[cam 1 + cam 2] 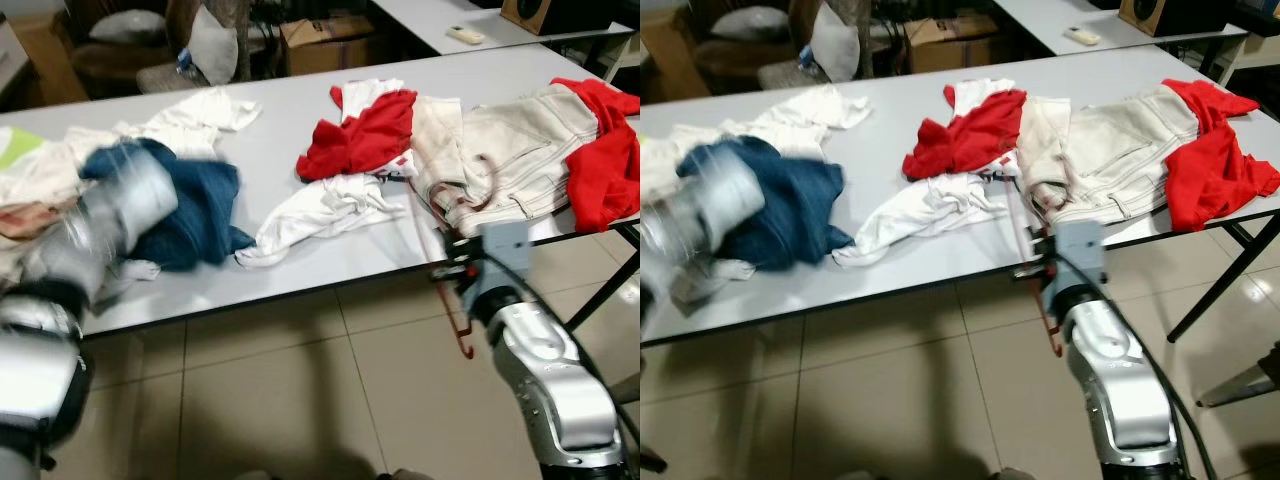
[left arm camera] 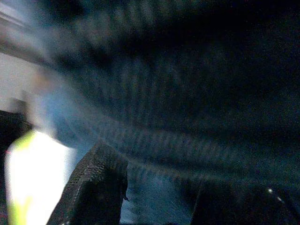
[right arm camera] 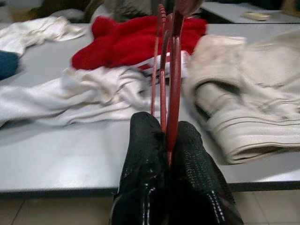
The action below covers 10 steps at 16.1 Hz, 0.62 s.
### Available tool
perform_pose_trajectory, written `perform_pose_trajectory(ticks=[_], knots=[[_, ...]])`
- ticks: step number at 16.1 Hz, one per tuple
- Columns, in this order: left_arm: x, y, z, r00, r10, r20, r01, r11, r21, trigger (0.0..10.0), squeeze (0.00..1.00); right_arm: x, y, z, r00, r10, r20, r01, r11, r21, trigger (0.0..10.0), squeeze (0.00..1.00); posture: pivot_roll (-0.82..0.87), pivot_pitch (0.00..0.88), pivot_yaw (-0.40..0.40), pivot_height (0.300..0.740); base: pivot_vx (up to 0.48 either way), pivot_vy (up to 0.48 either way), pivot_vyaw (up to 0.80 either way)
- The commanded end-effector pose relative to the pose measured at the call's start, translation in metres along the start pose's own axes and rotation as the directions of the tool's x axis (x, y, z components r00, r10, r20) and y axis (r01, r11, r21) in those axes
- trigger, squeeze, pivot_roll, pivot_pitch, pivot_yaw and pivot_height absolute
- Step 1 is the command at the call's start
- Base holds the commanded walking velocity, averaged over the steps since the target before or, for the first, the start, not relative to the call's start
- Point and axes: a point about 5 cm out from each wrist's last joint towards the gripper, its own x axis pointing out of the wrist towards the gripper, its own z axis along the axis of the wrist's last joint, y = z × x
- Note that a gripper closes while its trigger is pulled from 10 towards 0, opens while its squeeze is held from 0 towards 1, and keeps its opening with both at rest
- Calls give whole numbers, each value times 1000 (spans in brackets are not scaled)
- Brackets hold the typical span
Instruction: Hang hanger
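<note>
Here, right hand (image 3: 168,154) at the near edge of the grey worktop (image 1: 290,130), fingers pinching a red hanger (image 3: 169,70), hanger's lower end hanging below that edge, left hand (image 2: 154,206) blurred over a blue garment (image 1: 190,205), grip unclear, cream jeans (image 1: 510,160) beside the hanger.

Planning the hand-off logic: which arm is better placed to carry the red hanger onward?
Right. The right gripper is shut on the red hanger at the table's near edge. The left gripper is over the blue garment, away from it.
</note>
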Motion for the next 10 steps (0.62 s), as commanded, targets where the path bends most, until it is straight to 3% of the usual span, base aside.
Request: perform_pose_trajectory(ticks=[1, 2, 5, 8, 9, 10], knots=[[-7, 20, -5, 1000, 14, -22, -14, 1000, -10, 10000, 0, 0, 5, 3, 999, 34, 14, -34, 999, -8, 10000, 0, -83, 0, 53, 740, 0, 0, 0], [-13, 27, -16, 999, -42, -35, 39, 996, -75, 10000, 1000, 1, 7, 4, 999, 44, 14, -44, 999, -10, 10000, 0, -76, 0, 54, 740, 0, 0, 0], [-24, 39, -30, 994, -96, -57, 92, 993, -68, 10000, 1000, 2, 5, 4, 999, 33, 19, -32, 999, -11, 10000, 0, -73, 0, 58, 740, 0, 0, 0], [-49, 57, -58, 973, -210, -97, 207, 977, -44, 10000, 1000, 3, 0, 5, 999, 28, 25, -27, 1000, -15, 10000, 0, -59, 0, 58, 740, 0, 0, 0], [-57, 64, -62, 972, -224, -68, 218, 973, -81, 10000, 1000, 3, -1, 5, 999, 28, 27, -27, 999, -17, 10000, 0, -55, 0, 59, 740, 0, 0, 0], [-63, 77, -56, 983, -173, 66, 184, 960, -212, 10000, 1000, 4, -2, 7, 999, 28, 34, -27, 1000, -16, 10000, 0, -52, 0, 59, 740, 0, 0, 0]])
